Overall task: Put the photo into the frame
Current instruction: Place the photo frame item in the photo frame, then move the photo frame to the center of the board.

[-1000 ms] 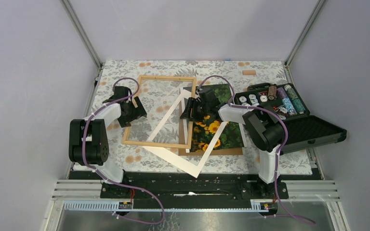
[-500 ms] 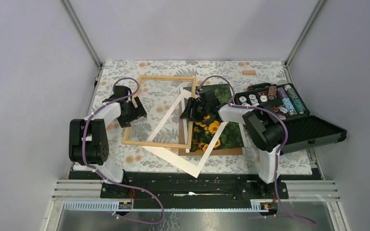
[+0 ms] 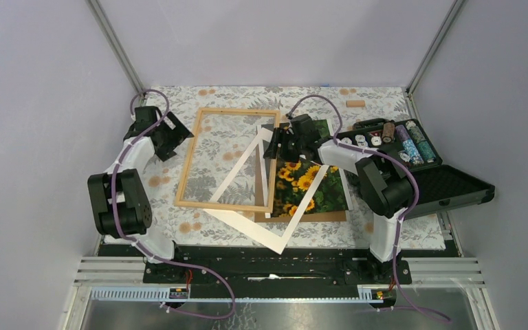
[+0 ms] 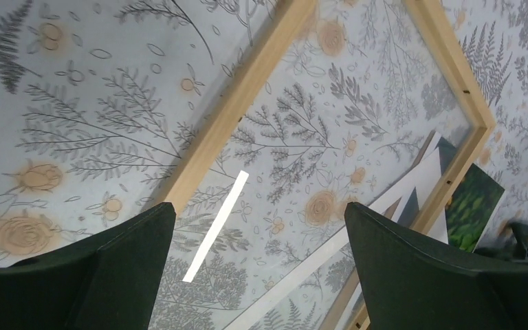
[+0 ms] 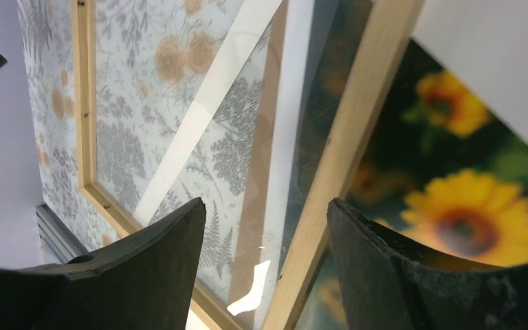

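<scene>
At the middle of the top view lies the thin light-wood rectangular frame (image 3: pixel 187 165) with its clear pane, flat on the floral-printed tablecloth (image 3: pixel 412 230). Just right of it, the rectangular print of yellow sunflowers on dark green leaves (image 3: pixel 316 189) rests on a brown backing board (image 3: pixel 316 216), not yet inside the frame. A white cardboard mat (image 3: pixel 244 227) lies askew across the photo, one strip under the frame's right rail and another over the photo's lower left part.

The right gripper (image 3: pixel 280 146) sits at the upper part of the frame's right rail, jaws spread and empty. Its wrist view shows the rail running between the fingers, though whether they touch it cannot be told. The left gripper (image 3: pixel 170 139) hangs at the upper left, apart from the frame, likewise spread and holding nothing.

The step in hand looks like clearing or lining up the parts before loading. The next move probably calls for shifting the mat off the photo, since it pins the print and runs under the rail; otherwise lifting the photo would drag it along.

At the right, an open black case (image 3: pixel 447 185) holding poker chips (image 3: pixel 412 141) crowds the photo's far side, and a small wooden block (image 3: pixel 355 104) sits near the top edge.
</scene>
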Tool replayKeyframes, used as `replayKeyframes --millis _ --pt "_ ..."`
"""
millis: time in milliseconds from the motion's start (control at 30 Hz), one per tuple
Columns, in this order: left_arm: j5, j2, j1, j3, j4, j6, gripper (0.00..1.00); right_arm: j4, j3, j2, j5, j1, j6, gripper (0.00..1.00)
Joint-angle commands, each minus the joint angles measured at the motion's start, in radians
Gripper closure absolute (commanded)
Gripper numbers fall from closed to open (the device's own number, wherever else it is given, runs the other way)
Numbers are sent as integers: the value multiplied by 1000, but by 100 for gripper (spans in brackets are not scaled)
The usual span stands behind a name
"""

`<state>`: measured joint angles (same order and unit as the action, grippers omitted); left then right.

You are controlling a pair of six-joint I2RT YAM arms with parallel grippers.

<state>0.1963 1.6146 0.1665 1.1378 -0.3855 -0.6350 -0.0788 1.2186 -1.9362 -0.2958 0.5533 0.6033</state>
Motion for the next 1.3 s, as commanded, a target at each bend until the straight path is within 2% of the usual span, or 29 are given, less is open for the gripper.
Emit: replayKeyframes --millis 0,100,167,267,367,433,533,633,767,833,900,1067,1167,1267 --pt "51 20 -62 32 44 -2 1 58 49 26 37 -34 -18 27" --pt "32 -12 -189 27 -9 67 2 171 80 57 19 -47 -12 28" --pt "29 -30 -284 26 -64 104 5 293 112 104 42 -55 -70 27" --pt "11 -82 -416 -13 -99 82 8 527 136 176 96 -80 -170 22" --pt "-20 -123 -543 -58 -98 49 8 592 57 300 86 -103 -179 14" --pt "-32 -143 -599 -81 -87 19 9 572 -45 381 46 -101 -121 9" --pt "9 -143 -660 -105 -62 -7 8 482 -199 479 -54 -99 37 9" --pt "46 -159 -663 -126 -51 -43 8 476 -280 543 -27 -61 140 7" --pt "184 -185 -700 -184 26 -69 10 443 -383 643 44 26 260 7" --pt "178 -202 -761 -210 29 -62 13 419 -437 668 36 58 316 10" --pt "172 -250 -809 -263 57 -75 13 402 -483 685 38 83 363 18" --pt "186 -286 -820 -355 141 -118 13 336 -600 729 92 117 453 27" --pt "146 -218 -841 -298 113 -70 12 275 -663 740 125 118 489 30" --pt "37 -137 -864 -212 57 -25 23 289 -675 729 191 117 483 32"
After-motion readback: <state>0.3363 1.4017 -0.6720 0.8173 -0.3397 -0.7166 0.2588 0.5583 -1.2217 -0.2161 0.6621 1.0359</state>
